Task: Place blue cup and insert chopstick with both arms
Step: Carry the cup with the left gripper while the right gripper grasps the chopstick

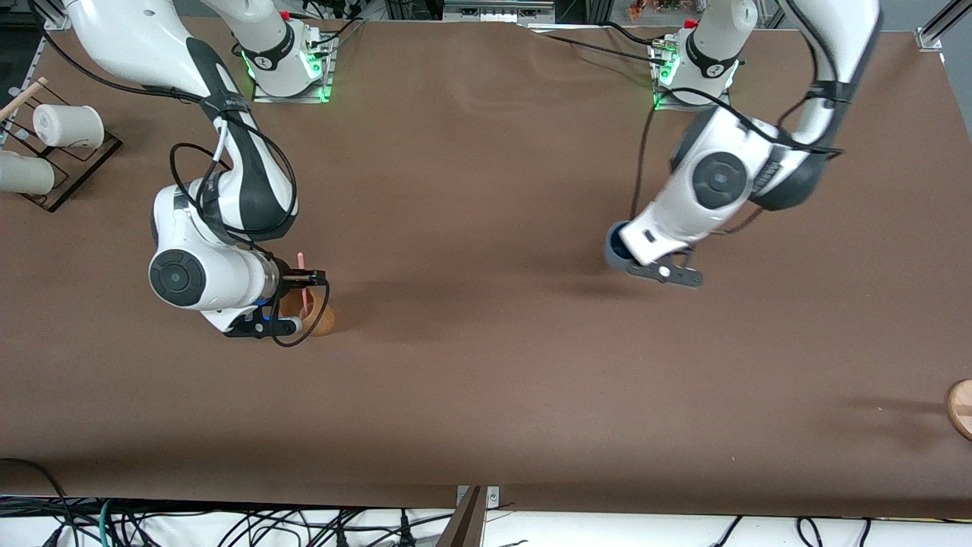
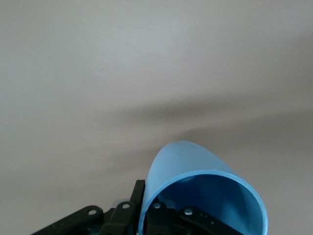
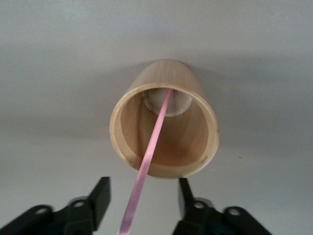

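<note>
With my left claw (image 1: 668, 267) clamped on the blue cup's (image 2: 195, 196) rim well above the table, my right claw (image 3: 142, 200) stands partly open astride the pink chopstick (image 3: 146, 166) in the tan cup (image 3: 164, 117), so I'd pinch squarely and lift straight up.

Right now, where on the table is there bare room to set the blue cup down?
Widest bare stretch: mid-table, between the tan cup under the right hand and the blue cup shut in the left hand. The strip nearest the front camera is bare too. Crowded: the white cups on the rack.
</note>
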Tool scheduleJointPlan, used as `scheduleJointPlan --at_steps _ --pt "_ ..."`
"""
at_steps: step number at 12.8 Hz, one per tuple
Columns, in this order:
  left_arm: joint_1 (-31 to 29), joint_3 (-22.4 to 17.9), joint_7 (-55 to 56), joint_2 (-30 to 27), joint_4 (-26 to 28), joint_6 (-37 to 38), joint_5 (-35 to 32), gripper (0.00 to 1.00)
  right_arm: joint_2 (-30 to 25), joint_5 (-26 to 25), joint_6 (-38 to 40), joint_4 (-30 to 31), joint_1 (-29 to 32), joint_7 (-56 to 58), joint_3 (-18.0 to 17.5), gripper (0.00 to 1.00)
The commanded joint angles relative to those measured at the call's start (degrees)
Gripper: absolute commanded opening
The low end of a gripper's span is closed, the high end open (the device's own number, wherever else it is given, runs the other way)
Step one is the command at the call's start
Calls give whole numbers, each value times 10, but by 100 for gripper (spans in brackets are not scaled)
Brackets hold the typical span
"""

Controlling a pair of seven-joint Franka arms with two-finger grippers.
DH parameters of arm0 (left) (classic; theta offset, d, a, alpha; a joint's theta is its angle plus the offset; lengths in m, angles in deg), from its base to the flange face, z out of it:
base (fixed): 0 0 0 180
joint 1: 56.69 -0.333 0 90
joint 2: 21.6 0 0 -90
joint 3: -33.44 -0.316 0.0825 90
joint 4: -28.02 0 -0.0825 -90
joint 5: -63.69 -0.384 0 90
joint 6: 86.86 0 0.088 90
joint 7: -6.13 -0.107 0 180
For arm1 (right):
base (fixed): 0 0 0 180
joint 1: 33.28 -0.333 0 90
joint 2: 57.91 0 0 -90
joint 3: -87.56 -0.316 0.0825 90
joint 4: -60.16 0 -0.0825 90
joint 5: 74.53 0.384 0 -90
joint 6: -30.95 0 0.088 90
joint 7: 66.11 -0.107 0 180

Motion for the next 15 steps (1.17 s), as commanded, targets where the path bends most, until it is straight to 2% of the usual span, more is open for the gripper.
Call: scheduleJointPlan --at_steps 1,4,5,7,8,9,11,12,13,15 --pt "35 41 115 61 -42 5 -6 0 5 7 6 -17 -6 -5 6 50" --pt "106 37 205 123 -61 -48 -19 0 4 6 8 -17 -6 -4 6 41" --pt "111 36 232 137 -61 -71 -47 0 4 6 7 -17 -6 -4 6 36" --pt "116 38 255 142 -60 -70 -101 0 4 6 7 -17 -7 -4 9 26" --pt "116 39 256 143 -60 -70 -102 41 4 6 6 -17 -7 -4 9 22" --pt "116 40 259 140 -60 -66 -102 99 4 6 6 -17 -7 -4 9 18" --pt "114 46 257 112 -63 -32 -95 100 4 6 6 -17 -7 -4 9 9" --pt "110 62 257 95 -71 -2 -90 100 4 6 6 -17 -7 -3 9 5" --pt "102 80 255 87 -85 44 -85 100 4 5 7 -17 -7 -3 9 1" --pt "94 102 237 82 -136 144 -82 100 2 5 12 -17 -6 -3 9 0"
